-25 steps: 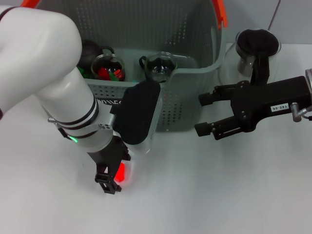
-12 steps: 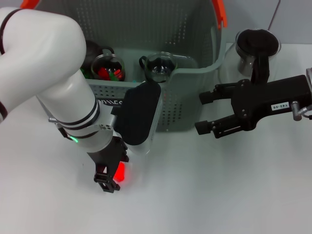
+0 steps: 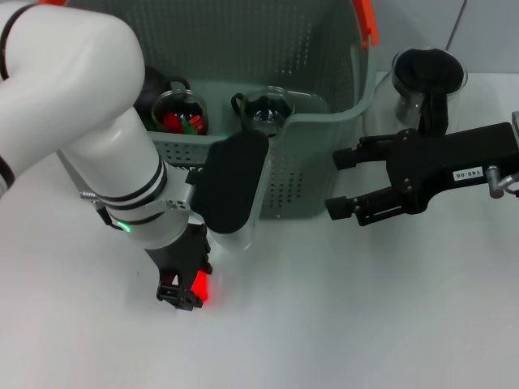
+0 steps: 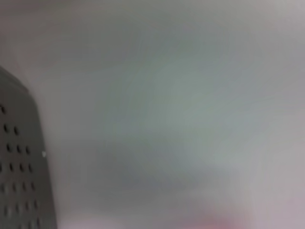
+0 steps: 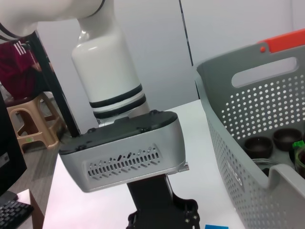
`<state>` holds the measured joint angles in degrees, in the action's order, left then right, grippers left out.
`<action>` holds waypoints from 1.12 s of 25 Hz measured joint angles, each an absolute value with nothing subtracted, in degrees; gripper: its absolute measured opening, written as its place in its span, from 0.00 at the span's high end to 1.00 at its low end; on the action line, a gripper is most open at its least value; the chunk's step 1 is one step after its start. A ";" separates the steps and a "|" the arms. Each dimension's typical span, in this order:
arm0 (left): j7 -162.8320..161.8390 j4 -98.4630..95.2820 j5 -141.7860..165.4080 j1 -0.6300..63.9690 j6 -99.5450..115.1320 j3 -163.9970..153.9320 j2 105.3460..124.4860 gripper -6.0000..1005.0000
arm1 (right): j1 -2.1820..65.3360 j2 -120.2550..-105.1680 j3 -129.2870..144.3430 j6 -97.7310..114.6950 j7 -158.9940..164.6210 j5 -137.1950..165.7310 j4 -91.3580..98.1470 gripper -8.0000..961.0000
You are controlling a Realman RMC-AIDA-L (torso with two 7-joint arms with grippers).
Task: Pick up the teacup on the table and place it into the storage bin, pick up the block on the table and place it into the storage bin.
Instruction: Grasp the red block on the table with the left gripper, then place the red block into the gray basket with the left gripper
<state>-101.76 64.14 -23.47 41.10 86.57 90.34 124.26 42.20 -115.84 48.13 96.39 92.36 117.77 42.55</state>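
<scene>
A small blue block (image 3: 200, 288) lies on the white table just in front of the storage bin (image 3: 324, 121), a grey-green perforated basket also seen in the right wrist view (image 5: 248, 119). My left gripper (image 3: 182, 290) is down at the table right against the block. A glass teacup (image 3: 268, 109) with a black handle stands inside the bin, beside a second glass cup (image 3: 180, 113) holding red and green pieces. My right gripper (image 3: 340, 185) hovers open and empty to the right of the bin.
A glass jar with a black lid (image 3: 426, 81) stands on the table behind the right arm. Dark bowls (image 5: 259, 145) sit inside the bin. An orange handle clip (image 3: 366, 20) marks the bin's far right rim. The blue block (image 5: 217, 226) lies on the table near the left arm.
My left gripper has closed partway while the blue block stayed in place. The right gripper has stayed still.
</scene>
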 joint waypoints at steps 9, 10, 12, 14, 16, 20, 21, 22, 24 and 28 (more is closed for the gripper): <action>-101.38 71.11 -26.70 42.07 98.84 98.04 124.26 0.55 | 42.09 -115.84 47.75 96.96 91.89 117.68 42.55 0.02; -101.38 71.11 -26.70 42.07 98.84 98.04 124.26 0.55 | 42.08 -115.84 47.68 97.08 91.88 117.67 42.54 0.02; -100.79 75.19 -32.04 42.79 106.68 105.83 124.11 0.55 | 42.08 -115.84 47.60 97.61 91.75 117.63 42.59 0.02; -100.64 77.61 -37.50 43.73 112.53 114.86 123.87 0.55 | 42.08 -115.84 47.55 98.21 91.40 117.58 42.73 0.02; -100.83 79.19 -42.90 44.03 115.21 122.90 123.39 0.55 | 42.09 -115.84 47.49 98.56 90.77 117.43 42.74 0.02; -102.95 79.49 -56.80 43.41 115.05 137.63 120.00 0.55 | 41.88 -115.83 47.46 99.23 89.77 117.05 42.80 0.02; -103.70 78.53 -59.68 43.51 114.40 140.96 119.00 0.55 | 41.87 -115.80 47.45 99.40 89.63 117.04 42.88 0.02; -104.62 77.05 -61.75 43.80 112.96 143.93 117.86 0.55 | 41.88 -115.74 47.46 99.64 89.50 117.03 42.90 0.02; -107.76 71.92 -64.82 44.48 107.09 148.91 115.15 0.56 | 41.95 -115.61 47.52 99.87 89.34 117.03 42.92 0.02; -112.37 59.65 -64.92 45.31 96.15 147.85 110.28 0.56 | 42.29 -115.43 47.92 100.38 89.32 117.03 42.82 0.02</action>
